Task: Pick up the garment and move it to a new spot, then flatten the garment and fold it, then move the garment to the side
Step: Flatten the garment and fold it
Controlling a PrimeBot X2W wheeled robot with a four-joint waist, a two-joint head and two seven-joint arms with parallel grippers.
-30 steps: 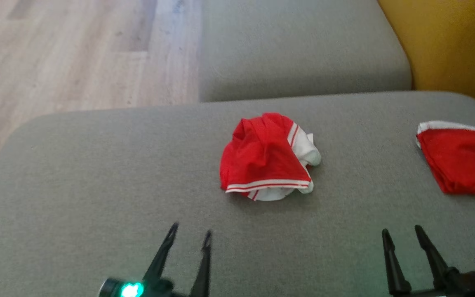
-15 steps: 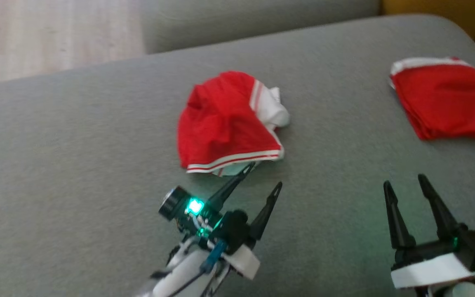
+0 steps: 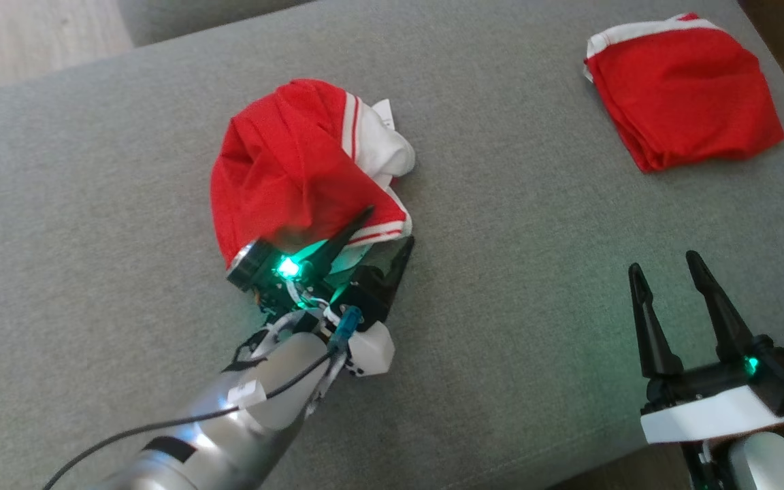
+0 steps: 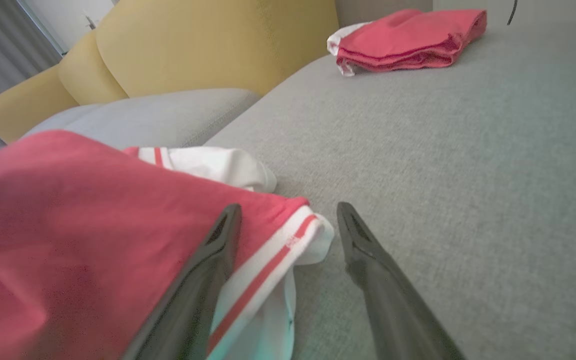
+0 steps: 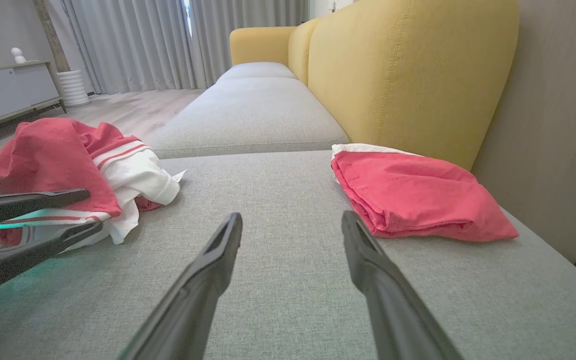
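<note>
Left gripper (image 3: 388, 226), fingers apart, straddles the striped hem (image 4: 273, 250) of the crumpled red garment (image 3: 283, 163) on the grey cushion (image 3: 514, 224); right gripper (image 3: 663, 264) hovers spread, empty

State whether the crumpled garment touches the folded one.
Apart. The head view shows bare grey cushion between the crumpled garment and the folded garment.

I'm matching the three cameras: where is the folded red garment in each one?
Head view: folded red garment, upper right.
Left wrist view: folded red garment, top, right of centre.
Right wrist view: folded red garment, right of centre.
Shared landmark: crumpled red-and-white garment, to its left throughout.
</note>
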